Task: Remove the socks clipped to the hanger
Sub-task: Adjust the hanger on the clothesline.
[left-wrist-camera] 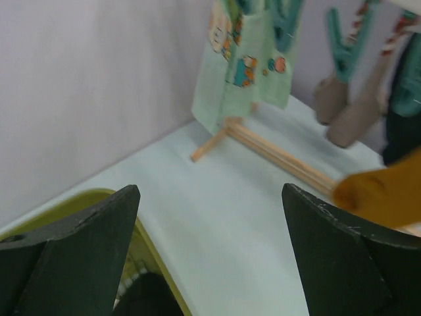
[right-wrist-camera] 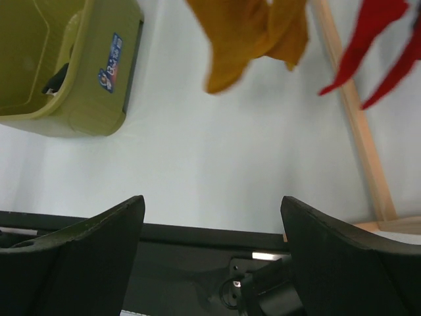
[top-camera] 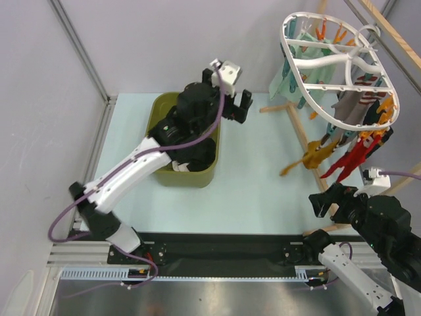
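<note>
Red sock (right-wrist-camera: 243,36) nearest your right gripper (right-wrist-camera: 210,224): jaws apart, empty; left gripper (left-wrist-camera: 210,217) likewise. Grasp fabric mid-length, pull straight down off hanger (top-camera: 290,58).

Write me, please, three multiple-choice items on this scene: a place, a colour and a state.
1. Where is the green tub? A. left of the hanger B. on the hanger C. off the table
2. What colour is the printed sock? A. red B. black C. pale mint
3. The right gripper is: A. gripping a sock B. open, empty C. gripping a peg
Answers: 1 A: the top view shows it on the table, with the hanger far right. 2 C: its pictures sit on mint cloth. 3 B: its jaws stand wide apart, nothing between.
</note>
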Controlling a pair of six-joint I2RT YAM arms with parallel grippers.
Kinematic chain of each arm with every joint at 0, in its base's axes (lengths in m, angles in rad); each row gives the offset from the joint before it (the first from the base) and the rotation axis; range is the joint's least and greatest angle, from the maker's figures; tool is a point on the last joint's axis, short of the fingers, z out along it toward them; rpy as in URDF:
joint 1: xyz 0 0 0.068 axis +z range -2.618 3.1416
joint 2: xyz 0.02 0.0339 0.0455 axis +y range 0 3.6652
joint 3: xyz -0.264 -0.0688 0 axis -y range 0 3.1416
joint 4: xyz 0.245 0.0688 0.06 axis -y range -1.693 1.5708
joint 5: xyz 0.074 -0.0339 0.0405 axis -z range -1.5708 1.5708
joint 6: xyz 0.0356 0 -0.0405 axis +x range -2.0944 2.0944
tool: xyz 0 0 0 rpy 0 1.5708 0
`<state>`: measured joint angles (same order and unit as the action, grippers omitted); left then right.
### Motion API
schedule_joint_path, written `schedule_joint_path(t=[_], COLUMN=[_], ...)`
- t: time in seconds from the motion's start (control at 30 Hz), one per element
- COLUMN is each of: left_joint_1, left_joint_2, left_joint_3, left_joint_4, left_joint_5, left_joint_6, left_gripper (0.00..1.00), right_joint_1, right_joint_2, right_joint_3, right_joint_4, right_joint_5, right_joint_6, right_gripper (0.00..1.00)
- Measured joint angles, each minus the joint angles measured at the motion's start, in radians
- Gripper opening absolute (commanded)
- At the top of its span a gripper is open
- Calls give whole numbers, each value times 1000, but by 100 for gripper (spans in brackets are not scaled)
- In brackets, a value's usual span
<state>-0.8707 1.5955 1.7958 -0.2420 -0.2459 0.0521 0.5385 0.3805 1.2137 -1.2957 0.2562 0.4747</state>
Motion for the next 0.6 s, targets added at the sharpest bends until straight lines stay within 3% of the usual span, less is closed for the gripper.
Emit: schedule_joint_path(t=[0.23, 0.37, 0.6], left_joint_1=[-2, -5, -77], left_joint_2=[-267, -213, 8], left_joint_3=[-448, -529, -521], left_joint_4=[280, 443, 673], left_joint_5=[284, 423, 568], left_joint_6=[-139, -169, -168], left_gripper=[95, 94, 94], right_joint_1=[0, 0, 0], right_joint_2=[64, 82, 82], right_joint_3=[86, 125, 121], right_joint_4=[-41, -40, -34], right_joint_5=[53, 77, 86], right_joint_6=[3, 4, 11], right_gripper=[91, 91, 91])
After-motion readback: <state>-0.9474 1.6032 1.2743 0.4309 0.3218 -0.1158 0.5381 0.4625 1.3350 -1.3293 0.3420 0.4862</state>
